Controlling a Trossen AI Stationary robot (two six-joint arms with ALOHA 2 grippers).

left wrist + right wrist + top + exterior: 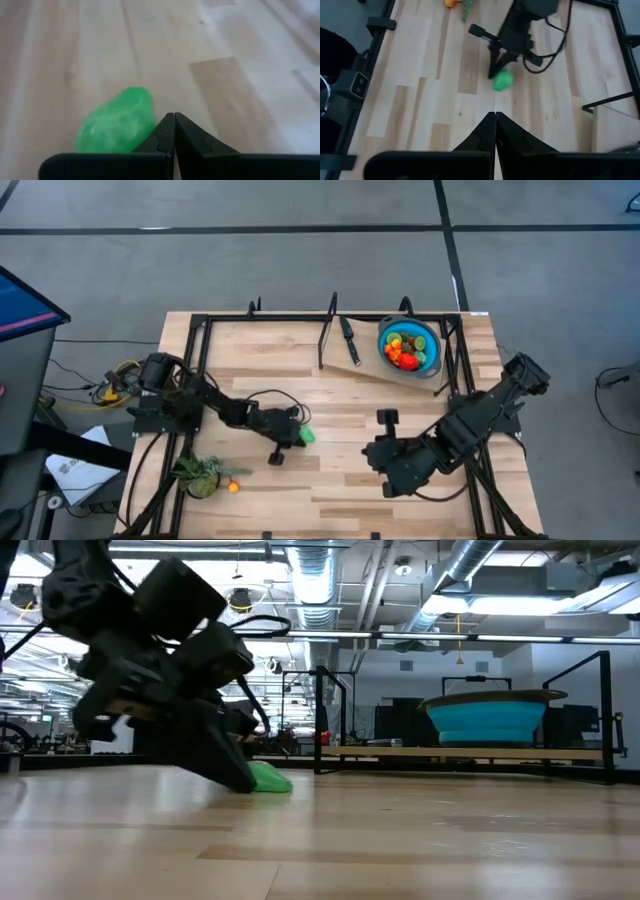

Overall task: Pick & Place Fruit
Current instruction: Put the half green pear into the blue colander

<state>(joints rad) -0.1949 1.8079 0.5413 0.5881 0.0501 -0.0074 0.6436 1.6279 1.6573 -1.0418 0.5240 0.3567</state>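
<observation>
A bright green fruit [307, 435] is lying on the bare wood of the worktop [330, 490], somewhat left of the middle and well apart from the blue bowl [432, 363], which is sitting on a raised board near the far right corner and already holding a heap of red, orange and green fruit. The left gripper [174, 117] is pressing its tips down to the wood just beside the green fruit, its fingers closed flat against each other with nothing between them, so the fruit is lying alongside them rather than in a grip. The right gripper [495, 116] is hovering over the near right part of the worktop, likewise closed on nothing and waiting. A small orange fruit [233, 487] is resting by a spiky green plant [200, 476] near the near left corner, and a black-handled knife [349, 340] is lying on the board beside the bowl. The step in hand looks like the approach to picking the green fruit. The next move is probably calling for the right fingers to be spreading, shifting over to straddle the fruit, then closing on it before any carrying toward the bowl.
</observation>
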